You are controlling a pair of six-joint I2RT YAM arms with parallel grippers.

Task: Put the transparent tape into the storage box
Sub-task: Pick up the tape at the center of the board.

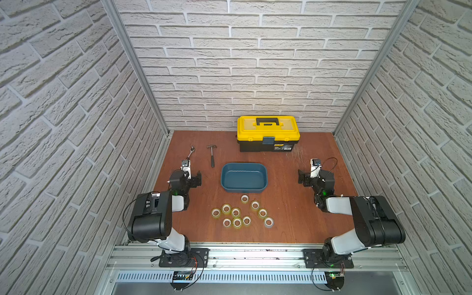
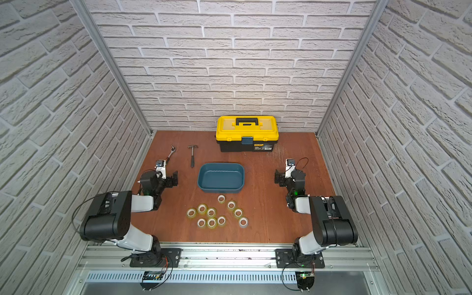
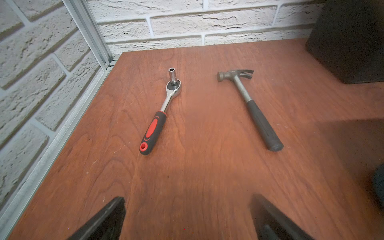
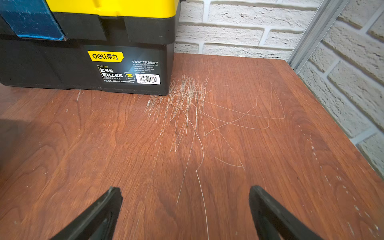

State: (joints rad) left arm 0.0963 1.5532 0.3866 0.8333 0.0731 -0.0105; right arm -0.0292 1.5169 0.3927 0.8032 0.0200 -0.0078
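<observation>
The left gripper (image 1: 198,178) and the right gripper (image 1: 301,178) are both released, jaws spread wide with nothing between them. The storage box (image 1: 244,165) sits between the two grippers, touching neither. The transparent tape (image 1: 235,212) lies clustered on the counter (image 1: 286,219), behind both grippers toward the arm bases, outside the box.

Left wrist view: toolbox (image 3: 349,37) cut by the frame corner, dark and blurred. Right wrist view: its lid runs out of frame. Top left view: ratchet (image 1: 191,150) handle partly hidden behind the left wrist camera (image 1: 186,165).
</observation>
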